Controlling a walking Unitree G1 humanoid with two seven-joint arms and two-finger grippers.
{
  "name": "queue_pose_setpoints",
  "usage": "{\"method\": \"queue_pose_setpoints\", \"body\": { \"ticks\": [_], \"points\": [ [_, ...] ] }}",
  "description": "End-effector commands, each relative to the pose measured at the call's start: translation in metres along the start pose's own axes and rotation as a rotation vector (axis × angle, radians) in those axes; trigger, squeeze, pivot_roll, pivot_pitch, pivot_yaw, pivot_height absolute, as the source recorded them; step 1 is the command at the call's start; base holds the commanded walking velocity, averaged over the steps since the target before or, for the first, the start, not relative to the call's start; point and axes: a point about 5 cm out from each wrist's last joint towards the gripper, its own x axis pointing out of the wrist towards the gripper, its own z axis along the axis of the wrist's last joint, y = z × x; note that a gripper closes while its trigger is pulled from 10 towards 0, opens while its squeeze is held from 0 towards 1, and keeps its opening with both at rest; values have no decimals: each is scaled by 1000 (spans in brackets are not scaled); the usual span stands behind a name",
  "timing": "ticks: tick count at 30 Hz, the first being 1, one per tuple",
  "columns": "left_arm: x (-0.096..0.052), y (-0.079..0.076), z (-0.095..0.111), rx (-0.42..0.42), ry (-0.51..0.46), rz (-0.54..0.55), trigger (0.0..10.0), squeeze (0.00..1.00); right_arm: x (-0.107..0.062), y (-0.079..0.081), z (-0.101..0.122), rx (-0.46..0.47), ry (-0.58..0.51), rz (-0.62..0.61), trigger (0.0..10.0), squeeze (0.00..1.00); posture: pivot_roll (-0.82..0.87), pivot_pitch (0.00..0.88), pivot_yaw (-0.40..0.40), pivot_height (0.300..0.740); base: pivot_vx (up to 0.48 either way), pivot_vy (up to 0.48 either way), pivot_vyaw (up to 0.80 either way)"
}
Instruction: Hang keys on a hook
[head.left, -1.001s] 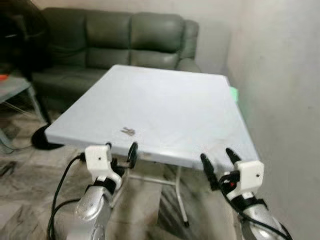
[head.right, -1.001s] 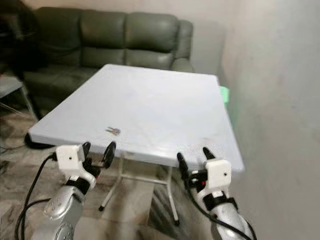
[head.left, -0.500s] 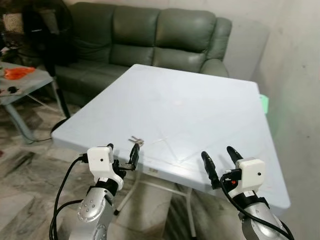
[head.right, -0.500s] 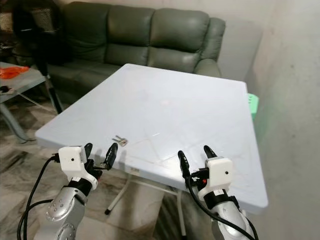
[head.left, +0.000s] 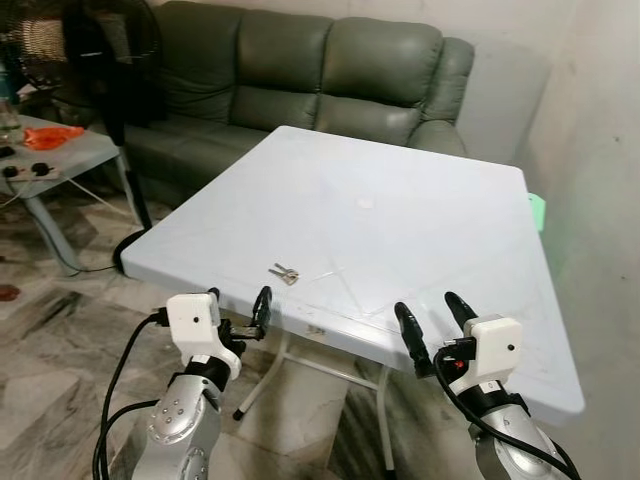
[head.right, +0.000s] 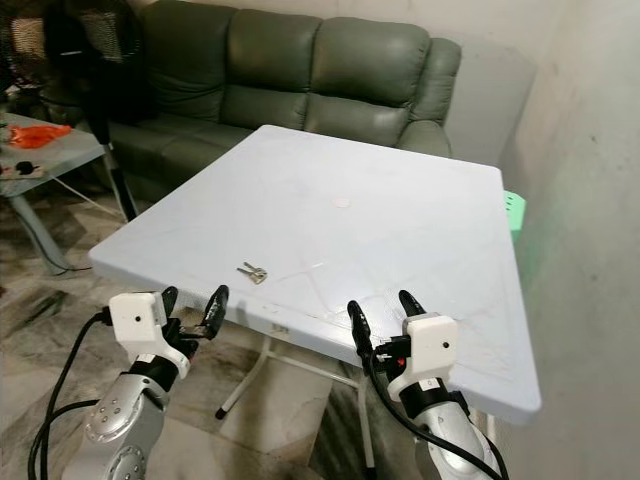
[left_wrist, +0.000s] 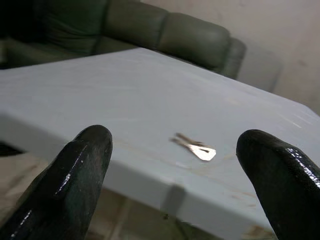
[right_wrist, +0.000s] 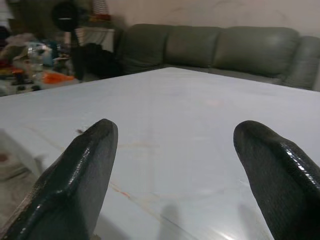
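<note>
White folding table (head.left: 420, 215), green sofa (head.left: 300, 70) behind; keys (head.left: 284, 273) lying untouched near front edge. Left gripper (head.left: 237, 312) spread wide, just short of them, right gripper (head.left: 432, 322) likewise wide. Approach step judged; next, reach and pinch.

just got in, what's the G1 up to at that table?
It stands at the near edge of a white folding table with both arms raised and nothing held. The keys lie flat on the tabletop near that edge, untouched. The left end effector is open just short of the table edge, roughly in line with the keys, which show between its fingers in the left wrist view. The right end effector is open too, at the edge further right. No hook is in view.
</note>
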Motion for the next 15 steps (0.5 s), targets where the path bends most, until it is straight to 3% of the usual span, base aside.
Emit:
{"method": "queue_pose_setpoints", "body": {
  "ticks": [1, 15],
  "points": [
    [1, 2, 0, 2, 6, 4, 10000, 0, 1, 0, 1, 7, -5, 1, 10000, 0, 26, 1, -52, 740, 0, 330, 0],
    [2, 1, 0, -4, 9, 4, 10000, 0, 0, 0, 2, 4, -2, 1, 10000, 0, 25, 4, -55, 740, 0, 357, 0]
  ]
}}
